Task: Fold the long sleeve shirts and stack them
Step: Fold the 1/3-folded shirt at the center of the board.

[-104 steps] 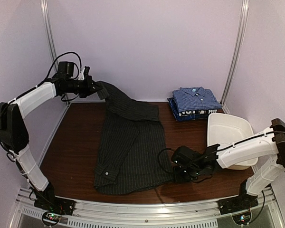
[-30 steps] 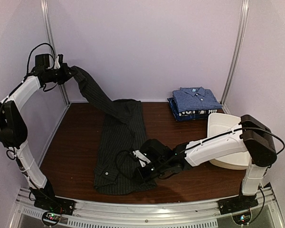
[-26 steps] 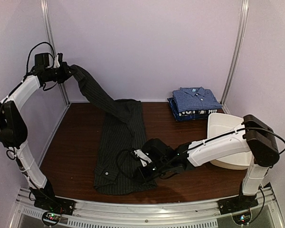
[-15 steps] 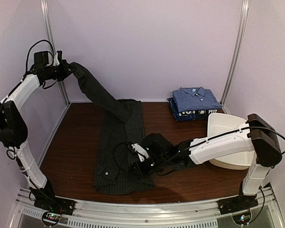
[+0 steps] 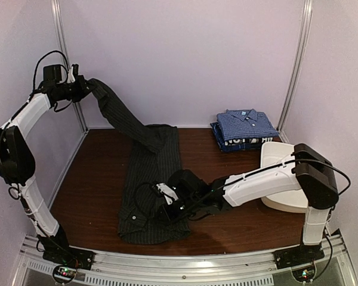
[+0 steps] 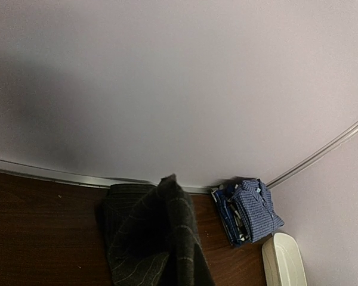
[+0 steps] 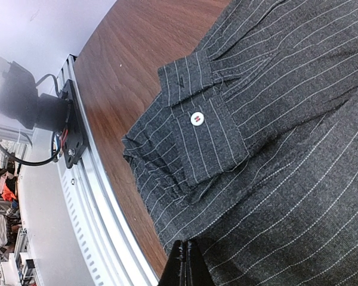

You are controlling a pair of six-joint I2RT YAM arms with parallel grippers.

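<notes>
Brown table (image 5: 92, 179), charcoal shirt (image 5: 144, 173) in right gripper (image 7: 183, 263)

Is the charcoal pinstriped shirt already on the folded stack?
No, the charcoal pinstriped shirt lies on the table, apart from the folded stack at back right.

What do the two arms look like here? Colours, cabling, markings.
Both match: left arm and right arm have white link shells and black joint housings. The left gripper and right gripper are black, each with a loose black cable looped at the wrist. Black bases on the aluminium rail show small red and green lights. No readable markings.
</notes>
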